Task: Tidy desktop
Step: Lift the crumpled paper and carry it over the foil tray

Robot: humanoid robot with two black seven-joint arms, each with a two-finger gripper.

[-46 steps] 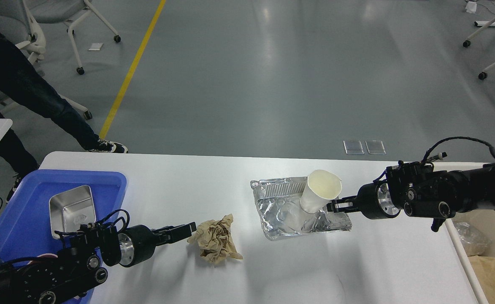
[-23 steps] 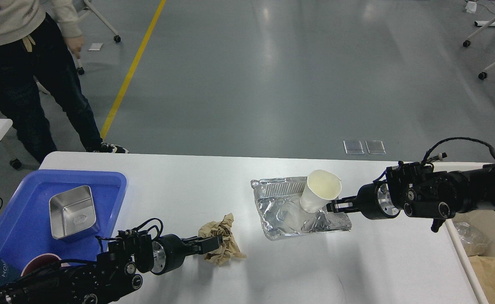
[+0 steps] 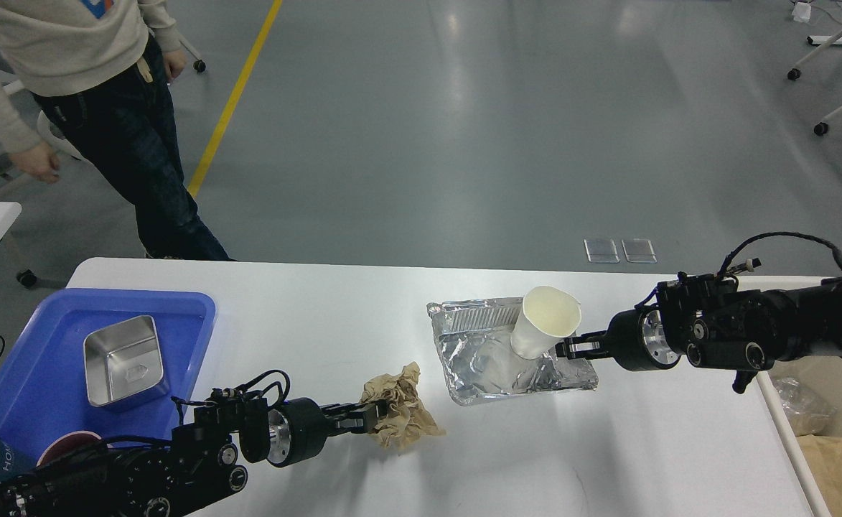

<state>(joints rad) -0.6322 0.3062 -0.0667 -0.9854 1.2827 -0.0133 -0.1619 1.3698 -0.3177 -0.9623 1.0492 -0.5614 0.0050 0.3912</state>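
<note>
The white desktop [image 3: 320, 323] fills the lower part of the head view. A crumpled brown paper [image 3: 405, 408] sits at its front middle. My left gripper [image 3: 376, 416] reaches in from the left and is shut on the paper's left edge. A white paper cup [image 3: 544, 323] stands tilted in a crinkled foil tray [image 3: 478, 359] at centre right. My right gripper [image 3: 565, 350] comes in from the right and is shut on the cup's lower wall.
A blue plastic tray [image 3: 47, 388] at the left edge holds a square steel container [image 3: 123, 359] and a dark red cup [image 3: 69, 445]. A person [image 3: 105, 108] stands beyond the table's far left corner. A bin [image 3: 808, 416] sits past the right edge.
My left gripper moved right to the brown paper, closed on it and carried it a little to the right. The person walked closer. The right gripper and cup barely moved.
</note>
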